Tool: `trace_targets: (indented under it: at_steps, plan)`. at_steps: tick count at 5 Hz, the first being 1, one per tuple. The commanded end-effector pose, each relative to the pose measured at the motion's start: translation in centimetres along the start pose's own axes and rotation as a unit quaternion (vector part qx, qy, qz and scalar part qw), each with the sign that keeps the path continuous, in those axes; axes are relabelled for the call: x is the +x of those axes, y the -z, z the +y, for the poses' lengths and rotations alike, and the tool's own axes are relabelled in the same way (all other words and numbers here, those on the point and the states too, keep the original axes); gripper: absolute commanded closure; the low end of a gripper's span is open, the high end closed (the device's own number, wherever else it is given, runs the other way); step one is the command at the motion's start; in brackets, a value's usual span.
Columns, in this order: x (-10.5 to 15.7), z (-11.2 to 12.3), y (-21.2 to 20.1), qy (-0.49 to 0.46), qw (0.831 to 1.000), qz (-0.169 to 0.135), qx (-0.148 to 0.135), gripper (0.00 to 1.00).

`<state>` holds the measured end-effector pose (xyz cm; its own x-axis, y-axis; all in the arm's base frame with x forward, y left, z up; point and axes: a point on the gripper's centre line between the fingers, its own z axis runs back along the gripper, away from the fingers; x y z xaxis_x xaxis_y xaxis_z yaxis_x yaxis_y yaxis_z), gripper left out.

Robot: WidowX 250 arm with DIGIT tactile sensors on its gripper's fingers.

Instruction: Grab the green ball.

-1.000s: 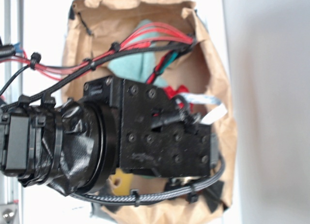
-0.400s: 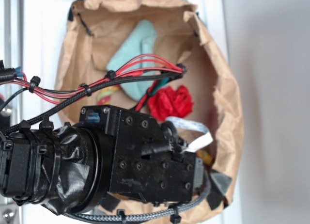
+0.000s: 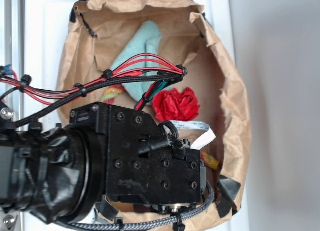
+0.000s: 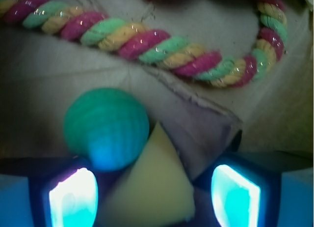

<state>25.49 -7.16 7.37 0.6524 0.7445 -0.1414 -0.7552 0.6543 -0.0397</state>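
Observation:
In the wrist view the green ball (image 4: 105, 126) lies on the brown paper floor, just ahead of my left pad (image 4: 73, 197) and touching a yellow wedge toy (image 4: 157, 187). My gripper (image 4: 154, 197) is open. The wedge sits between its two glowing pads, and the ball sits off to the left of the gap. In the exterior view the black arm (image 3: 150, 161) hangs low over the near end of the paper bag (image 3: 230, 106). There it hides the ball and the fingers.
A twisted pink, yellow and green rope (image 4: 147, 42) curves across the bag floor beyond the ball. A red paper flower (image 3: 175, 103) and a pale teal cloth (image 3: 142, 51) lie farther in. The bag's crumpled walls ring everything.
The arm has moved toward the near end of the bag and lower, uncovering the red flower and more of the teal cloth.

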Motion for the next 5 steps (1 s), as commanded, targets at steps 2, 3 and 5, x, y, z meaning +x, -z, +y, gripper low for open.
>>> trace_targets:
  at_steps: [2, 3, 5]
  plan:
    - [-0.4, -1.0, -4.3, 0.040, 0.996, -0.042, -0.074, 0.00]
    - [-0.1, -1.9, -3.7, 0.062, 0.992, -0.074, -0.077, 0.00]
    - [0.7, -2.8, -2.9, 0.054, 0.993, -0.083, -0.065, 0.00]
